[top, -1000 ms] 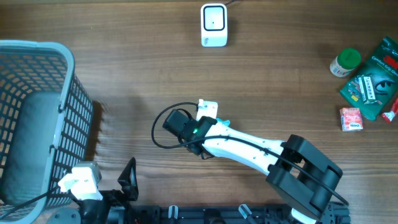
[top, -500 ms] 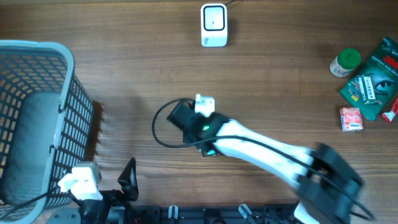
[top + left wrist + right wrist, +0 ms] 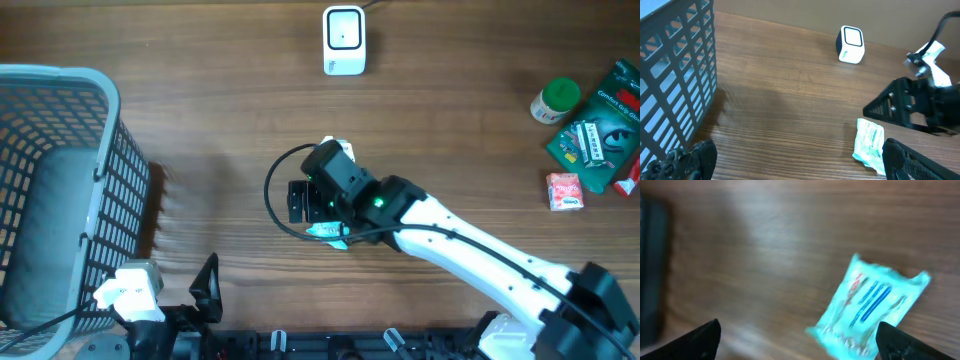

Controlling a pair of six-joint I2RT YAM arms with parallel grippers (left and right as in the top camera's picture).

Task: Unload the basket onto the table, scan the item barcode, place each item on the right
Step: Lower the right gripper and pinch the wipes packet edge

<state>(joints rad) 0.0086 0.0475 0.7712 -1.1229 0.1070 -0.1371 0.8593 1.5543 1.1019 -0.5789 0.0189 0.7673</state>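
Seen from overhead, the basket (image 3: 60,150) stands at the left edge of the table (image 3: 220,120), and the scanner (image 3: 344,40) sits at the middle of the far edge. The packet (image 3: 330,232) lies flat on the table near the centre, partly under the right gripper (image 3: 800,337). At the far right, well apart from the packet, a jar (image 3: 555,100), a card pack (image 3: 600,130) just beside it, and a small box (image 3: 565,190) nearer the front form one cluster.

You have 1 basket (image 3: 60,90), 1 white scanner (image 3: 344,40), 1 pale-blue packet (image 3: 870,307), 2 grippers (left gripper (image 3: 800,162), right gripper (image 3: 800,339)), plus, far rt, 1 green-lid jar (image 3: 555,100), 1 green card pack (image 3: 600,125), 1 sm. red box (image 3: 565,190).
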